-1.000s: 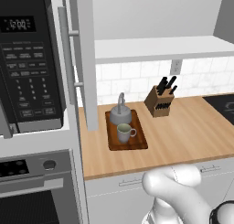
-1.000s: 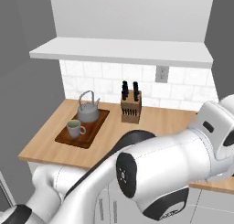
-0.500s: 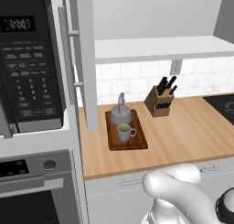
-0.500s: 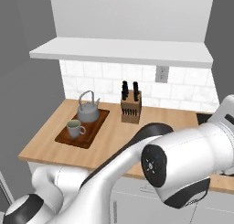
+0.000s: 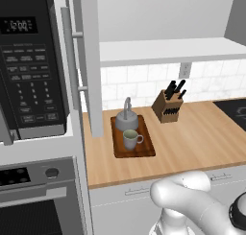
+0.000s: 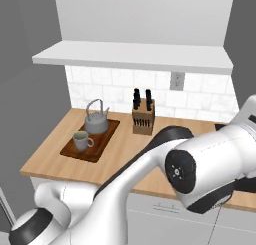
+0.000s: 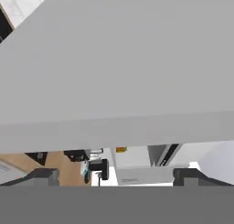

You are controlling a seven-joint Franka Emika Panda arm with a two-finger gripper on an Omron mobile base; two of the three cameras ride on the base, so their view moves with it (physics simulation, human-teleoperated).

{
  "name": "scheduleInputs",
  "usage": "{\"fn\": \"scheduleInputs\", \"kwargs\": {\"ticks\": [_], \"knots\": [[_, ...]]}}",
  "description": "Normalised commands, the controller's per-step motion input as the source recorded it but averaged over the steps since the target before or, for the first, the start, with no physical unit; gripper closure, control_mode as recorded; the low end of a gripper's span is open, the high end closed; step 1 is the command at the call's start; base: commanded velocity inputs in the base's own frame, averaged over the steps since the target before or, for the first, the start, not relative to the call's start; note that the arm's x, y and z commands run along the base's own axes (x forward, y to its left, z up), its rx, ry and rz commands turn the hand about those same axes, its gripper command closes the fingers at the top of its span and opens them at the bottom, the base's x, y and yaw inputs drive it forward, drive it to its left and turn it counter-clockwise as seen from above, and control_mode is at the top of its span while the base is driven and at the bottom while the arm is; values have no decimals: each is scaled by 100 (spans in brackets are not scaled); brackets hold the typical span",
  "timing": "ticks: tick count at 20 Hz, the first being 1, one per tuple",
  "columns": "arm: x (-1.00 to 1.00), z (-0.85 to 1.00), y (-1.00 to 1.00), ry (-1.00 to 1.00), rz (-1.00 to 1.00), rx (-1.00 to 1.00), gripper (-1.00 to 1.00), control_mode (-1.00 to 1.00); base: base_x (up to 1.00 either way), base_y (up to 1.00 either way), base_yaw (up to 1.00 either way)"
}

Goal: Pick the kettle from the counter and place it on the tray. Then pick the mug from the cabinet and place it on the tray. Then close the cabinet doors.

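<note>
With kettle and mug both on the tray, far left on the counter, my gripper is spread wide, holding nothing; swinging blind, I could clip the left door.

Right of the tray, bare counter lies open; the knife block stands behind it.

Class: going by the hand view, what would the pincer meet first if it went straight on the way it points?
Probably the broad flat light grey panel, likely a cabinet door, looming ahead of the open pincer; depth is unclear.
</note>
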Motion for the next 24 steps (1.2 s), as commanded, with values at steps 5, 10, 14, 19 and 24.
{"fn": "scheduleInputs", "kwargs": {"ticks": [5,10,14,19,24], "knots": [[19,0,-3,0,8,0,-100,-100,0,0,0],[10,0,-4,0,8,0,-100,-100,0,0,0],[2,0,-17,0,0,-2,-100,-100,0,0,0],[6,0,-15,0,0,0,-100,-100,0,0,0],[31,0,-6,0,0,0,-100,-100,0,0,0]]}}
